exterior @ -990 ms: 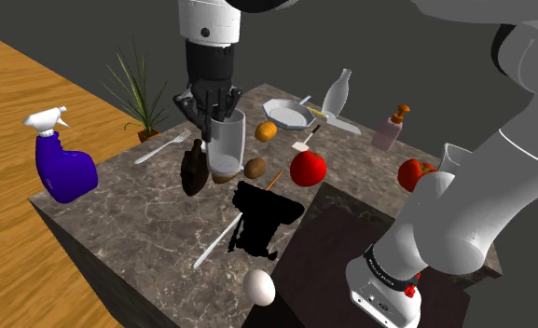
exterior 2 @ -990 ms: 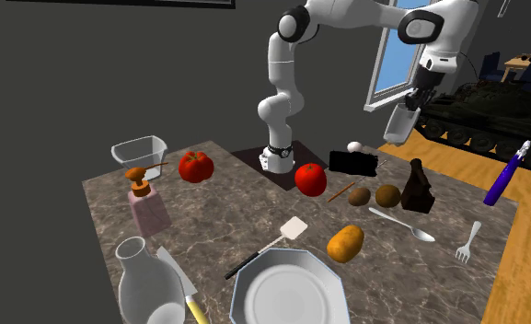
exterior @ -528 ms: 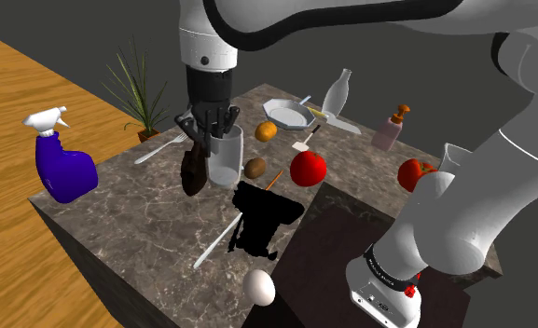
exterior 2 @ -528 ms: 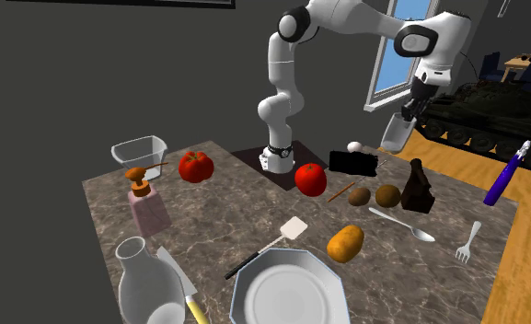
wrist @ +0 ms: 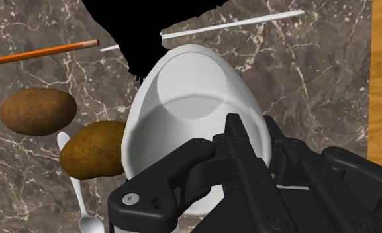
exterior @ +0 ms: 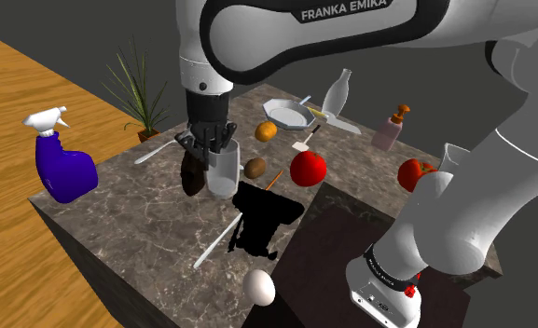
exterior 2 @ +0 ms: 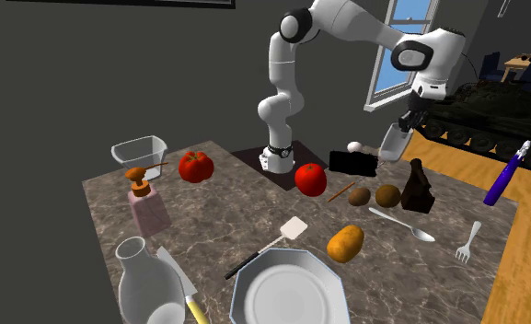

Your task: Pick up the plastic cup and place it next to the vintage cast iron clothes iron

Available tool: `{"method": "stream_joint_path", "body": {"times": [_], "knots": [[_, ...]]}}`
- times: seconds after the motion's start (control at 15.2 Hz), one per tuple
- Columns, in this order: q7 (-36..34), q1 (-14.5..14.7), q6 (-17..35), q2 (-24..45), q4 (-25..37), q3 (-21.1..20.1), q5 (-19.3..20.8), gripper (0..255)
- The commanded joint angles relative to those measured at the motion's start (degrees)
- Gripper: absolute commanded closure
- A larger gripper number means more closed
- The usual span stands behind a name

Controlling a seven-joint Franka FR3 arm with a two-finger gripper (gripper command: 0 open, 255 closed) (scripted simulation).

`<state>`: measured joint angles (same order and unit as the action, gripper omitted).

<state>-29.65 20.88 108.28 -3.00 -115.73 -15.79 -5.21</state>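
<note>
Placing step in hand, by the look of it: cup already off the marble and brought to the iron, set-down not yet done

Reading the shoulder view from its left: blue spray bottle (exterior: 63,166) out by the corner of the worktop (exterior: 117,219), fork (exterior: 162,148) close to the edge on that side, then the dark iron (exterior: 193,174), upright, a little inboard and about halfway along that edge. Just beside the iron, toward the worktop's middle, the pale see-through cup (exterior: 224,172), pinched at its rim by the gripper (exterior: 211,142), closed on the cup's wall. Right of the cup, a brown lump (exterior: 255,169), a thin orange stick (exterior: 274,178) and a round red fruit (exterior: 308,168); a flat black shape (exterior: 262,219) closer to the worktop's near edge

Next, as a judgement: level the cup, lower it straight onto the bare marble between iron and black shape, open the gripper only after flat contact, then rise clear without nudging iron or lump. Little free room there; risk of a knock from any sideways drift

From the second exterior view: cup plainly tilted and hanging in the air above the marble, up and beyond the iron. Hard to read from the shoulder view, with cup drawn over iron and no gap beneath to judge by. From the wrist view: straight down into the cup's mouth, marble below, two brown lumps and a spoon (wrist: 72,173) just beside it; second lump hidden in the shoulder view, presumably behind the cup
</note>
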Motion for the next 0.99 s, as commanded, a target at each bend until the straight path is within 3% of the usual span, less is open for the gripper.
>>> {"method": "stream_joint_path", "body": {"times": [0.0,0.92], "knots": [[0.0,0.0,1.7,0.4,-1.5,-0.1,0.0,255],[-0.1,0.3,12.3,4.5,-8.0,-0.3,0.8,255]]}}
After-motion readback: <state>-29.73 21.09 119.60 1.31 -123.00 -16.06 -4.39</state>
